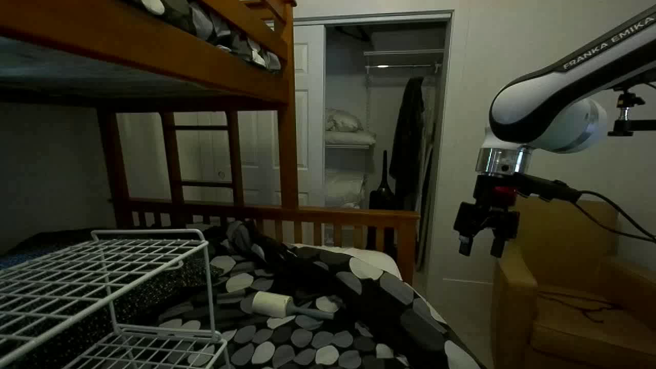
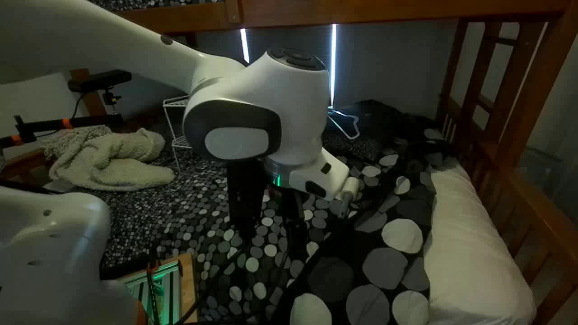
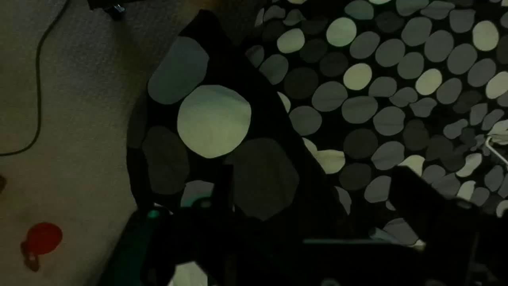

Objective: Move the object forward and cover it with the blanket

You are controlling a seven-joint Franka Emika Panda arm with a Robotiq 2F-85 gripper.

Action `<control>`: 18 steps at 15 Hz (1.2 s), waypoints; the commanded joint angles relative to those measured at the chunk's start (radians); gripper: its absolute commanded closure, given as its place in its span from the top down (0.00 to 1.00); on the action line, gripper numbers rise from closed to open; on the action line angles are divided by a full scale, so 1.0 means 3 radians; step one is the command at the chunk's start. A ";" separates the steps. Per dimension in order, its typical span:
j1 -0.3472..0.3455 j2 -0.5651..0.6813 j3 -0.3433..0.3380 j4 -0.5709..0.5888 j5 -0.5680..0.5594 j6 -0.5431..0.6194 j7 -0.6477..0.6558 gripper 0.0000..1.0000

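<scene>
gripper (image 1: 480, 249) hangs empty, fingers spread | lint roller (image 1: 283, 306), likely the object, lies on the blanket (image 1: 318, 337), lower centre of an exterior view, down-left of gripper | long axis near-sideways, handle (image 1: 315, 311) pointing gripper's way

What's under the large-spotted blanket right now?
The large-spotted blanket hides whatever is beneath it; past its edge shows a white mattress or pillow, unclear which. The lint roller isn't under it: it lies uncovered on smaller-spotted fabric.
</scene>
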 commanded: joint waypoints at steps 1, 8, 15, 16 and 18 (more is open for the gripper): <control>-0.0055 0.0004 0.0052 0.0006 0.0031 -0.0012 -0.0027 1.00; 0.0103 0.0329 0.0358 0.0406 -0.0235 -0.0215 -0.0045 1.00; 0.0395 0.1352 0.0897 0.1635 -0.0673 -0.0445 -0.0203 1.00; 0.0411 0.1524 0.0941 0.1809 -0.0786 -0.0485 -0.0230 1.00; 0.0431 0.1287 0.0922 0.1583 -0.0702 -0.0340 -0.0167 1.00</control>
